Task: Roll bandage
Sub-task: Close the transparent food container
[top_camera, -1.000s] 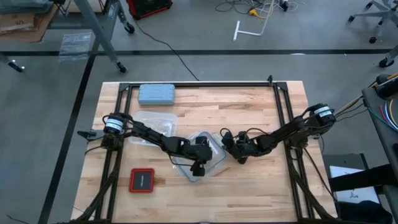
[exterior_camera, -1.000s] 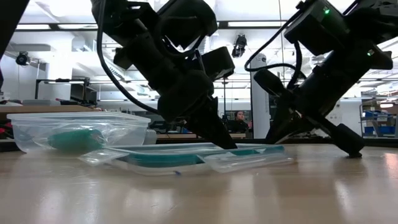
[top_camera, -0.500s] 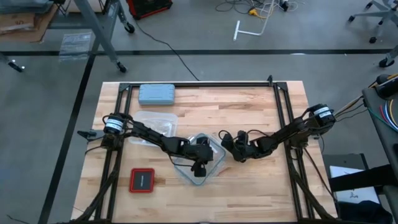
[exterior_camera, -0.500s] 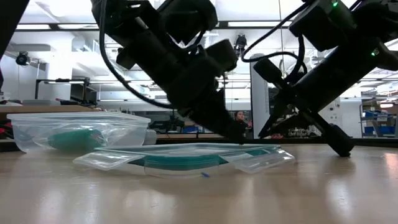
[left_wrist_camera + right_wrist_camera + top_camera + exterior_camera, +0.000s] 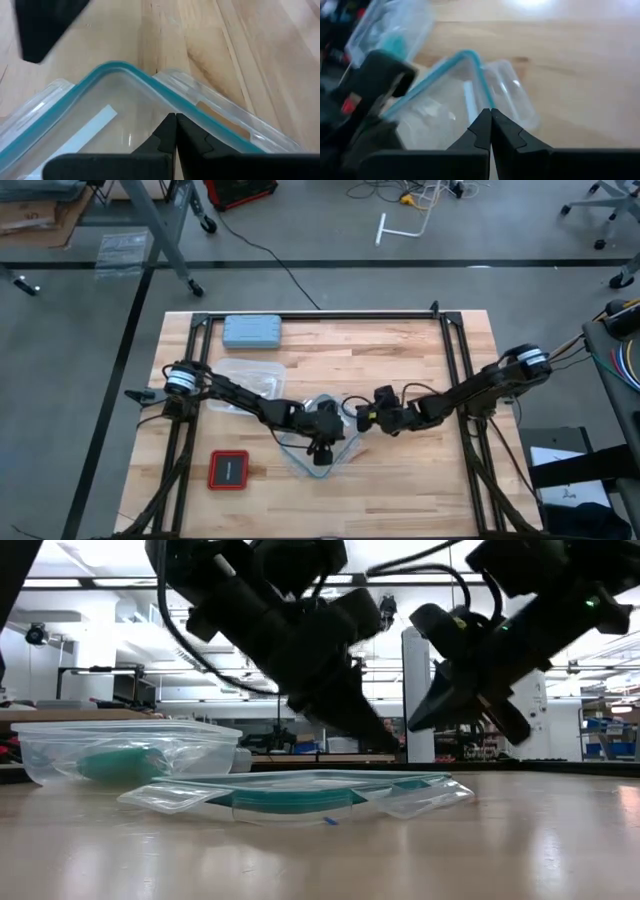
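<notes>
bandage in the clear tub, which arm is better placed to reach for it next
Left, probably. The tub holding the bandage sits on the left arm's side, near the left claw; the right claw hangs beyond the lid, farther off.

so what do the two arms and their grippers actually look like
Both arms are black, jointed and slim, each with a silver ring near its base. The left gripper and the right gripper have dark tapered fingers with stepped inner edges. Black cables loop along them, and coloured wires trail off the right arm's base.
</notes>
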Motion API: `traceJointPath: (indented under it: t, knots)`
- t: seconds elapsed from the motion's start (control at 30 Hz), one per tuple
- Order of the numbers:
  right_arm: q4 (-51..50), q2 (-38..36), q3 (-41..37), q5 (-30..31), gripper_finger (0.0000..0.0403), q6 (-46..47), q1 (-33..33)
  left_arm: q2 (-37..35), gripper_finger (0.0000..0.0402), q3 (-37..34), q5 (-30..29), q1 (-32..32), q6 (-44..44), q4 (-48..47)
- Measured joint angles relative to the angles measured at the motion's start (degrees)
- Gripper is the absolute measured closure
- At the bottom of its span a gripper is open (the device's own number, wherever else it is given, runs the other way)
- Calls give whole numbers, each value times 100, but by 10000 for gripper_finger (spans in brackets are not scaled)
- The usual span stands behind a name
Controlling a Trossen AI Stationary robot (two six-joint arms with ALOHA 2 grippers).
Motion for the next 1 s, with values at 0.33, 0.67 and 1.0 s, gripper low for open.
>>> traceJointPath:
  t: [0.33, 0.67, 1.0]
  knots:
    - [-975, -808, 331, -138, 403, -3099, -106, -422, 401, 7, 474, 4, -2, -205]
    - [-3225, -711, 1484, -216, 379, -5860, 279, -466, 401, 7, 752, -52, -483, -1625]
    - [-3515, -49, 1510, -216, 266, -8425, 419, -507, 401, -475, 688, -205, 541, -1795]
